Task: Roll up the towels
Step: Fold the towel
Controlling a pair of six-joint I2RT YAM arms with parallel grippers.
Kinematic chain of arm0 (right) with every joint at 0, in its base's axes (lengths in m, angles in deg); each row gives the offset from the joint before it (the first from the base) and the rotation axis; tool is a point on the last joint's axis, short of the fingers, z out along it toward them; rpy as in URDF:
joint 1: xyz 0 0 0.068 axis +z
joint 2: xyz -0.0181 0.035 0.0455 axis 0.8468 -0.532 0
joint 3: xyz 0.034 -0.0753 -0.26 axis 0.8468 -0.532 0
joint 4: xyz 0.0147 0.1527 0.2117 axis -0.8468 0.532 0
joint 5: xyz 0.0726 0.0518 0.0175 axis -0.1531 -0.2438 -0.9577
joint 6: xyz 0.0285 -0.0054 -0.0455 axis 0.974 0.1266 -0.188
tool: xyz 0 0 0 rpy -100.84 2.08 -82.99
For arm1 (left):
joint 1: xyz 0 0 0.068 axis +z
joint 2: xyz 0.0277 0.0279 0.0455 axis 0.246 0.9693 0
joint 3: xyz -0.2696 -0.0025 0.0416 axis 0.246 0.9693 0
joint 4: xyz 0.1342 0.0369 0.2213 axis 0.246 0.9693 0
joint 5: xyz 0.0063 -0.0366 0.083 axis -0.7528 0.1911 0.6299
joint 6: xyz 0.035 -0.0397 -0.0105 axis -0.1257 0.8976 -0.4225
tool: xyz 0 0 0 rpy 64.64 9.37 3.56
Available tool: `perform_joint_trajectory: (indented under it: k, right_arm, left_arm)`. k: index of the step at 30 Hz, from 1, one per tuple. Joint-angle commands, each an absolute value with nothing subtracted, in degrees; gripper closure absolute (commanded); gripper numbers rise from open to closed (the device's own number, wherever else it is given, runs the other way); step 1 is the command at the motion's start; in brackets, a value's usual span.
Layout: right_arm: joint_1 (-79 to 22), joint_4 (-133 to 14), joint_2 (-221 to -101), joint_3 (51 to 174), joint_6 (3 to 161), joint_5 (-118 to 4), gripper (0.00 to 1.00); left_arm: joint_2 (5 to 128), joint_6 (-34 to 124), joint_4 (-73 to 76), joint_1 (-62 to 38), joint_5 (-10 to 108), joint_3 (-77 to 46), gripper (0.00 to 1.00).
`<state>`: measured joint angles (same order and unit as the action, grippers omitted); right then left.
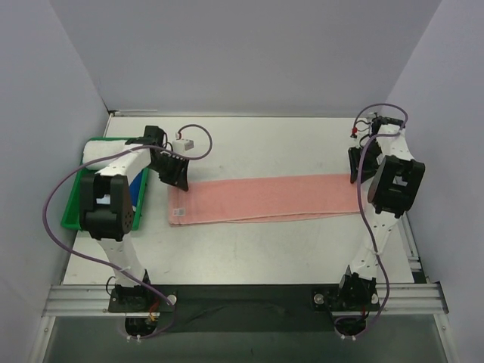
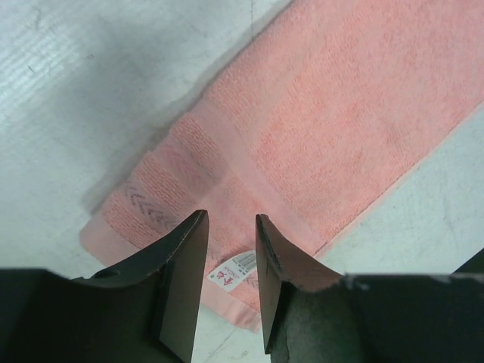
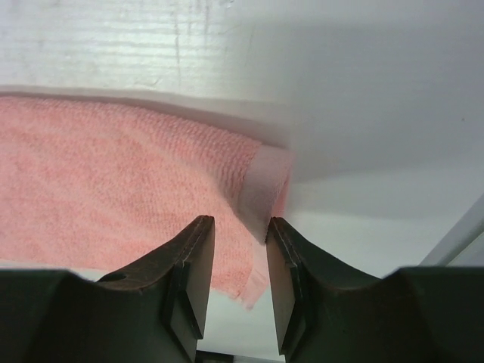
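From above, the salmon pink towel is seen laid flat across the middle of the table, with the left gripper at its left end and the right gripper at its right. In the left wrist view, spread jaws are seen over the towel's hem. In the right wrist view, spread jaws are seen over its upturned end.

The white-and-black left arm bends toward centre-left, its black two-finger left hand tilted down, jaws slightly apart. At the frame's right, the right arm points the right hand down, jaws likewise apart.

The top camera looks down over the whole table; each wrist camera sits close above one end of the pink towel.
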<state>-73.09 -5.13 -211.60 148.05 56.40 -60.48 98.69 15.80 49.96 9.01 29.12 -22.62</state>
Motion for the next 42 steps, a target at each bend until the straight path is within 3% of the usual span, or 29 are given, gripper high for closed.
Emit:
perform_joint_trajectory:
  k: [1, 9, 13, 18, 26, 29, 30, 32, 42]
  right_arm:
    - [-73.24, -2.83, -203.97, 146.51, 56.6, -63.47, 0.66]
    - [-77.11, -1.95, -205.8, 144.65, 57.91, -62.95, 0.62]
    - [-77.29, -1.16, -209.23, 144.21, 59.14, -63.47, 0.56]
    - [-77.02, 0.33, -212.4, 144.65, 60.29, -62.68, 0.58]
    - [-75.88, 5.51, -216.7, 147.02, 58.88, -65.14, 0.61]
    - [-75.97, 6.4, -217.23, 147.9, 58.71, -64.97, 0.71]
    - [-75.97, 6.58, -217.23, 148.08, 58.62, -64.88, 0.85]
    - [-76.93, 6.93, -216.62, 149.13, 58.53, -65.41, 0.98]
    - [-80.45, 10.0, -209.16, 162.84, 53.0, -60.4, 1.0]
  left_arm:
    - [100.78, 18.37, 47.25, 9.06, 29.53, -25.36, 0.59]
    - [103.34, 18.82, 45.58, 8.71, 33.23, -23.25, 0.59]
    - [102.2, 18.11, 45.31, 8.09, 30.51, -22.02, 0.53]
    - [100.35, 18.03, 45.4, 7.92, 29.62, -22.1, 0.44]
    - [98.24, 18.9, 45.4, 7.83, 29.1, -22.99, 0.39]
    - [97.19, 19.52, 45.49, 7.91, 28.92, -22.98, 0.38]
    - [96.84, 19.69, 45.4, 7.92, 28.83, -22.98, 0.38]
    - [95.61, 19.96, 45.49, 7.83, 28.83, -22.98, 0.38]
    - [90.51, 20.84, 45.75, 7.83, 26.65, -17.19, 0.32]
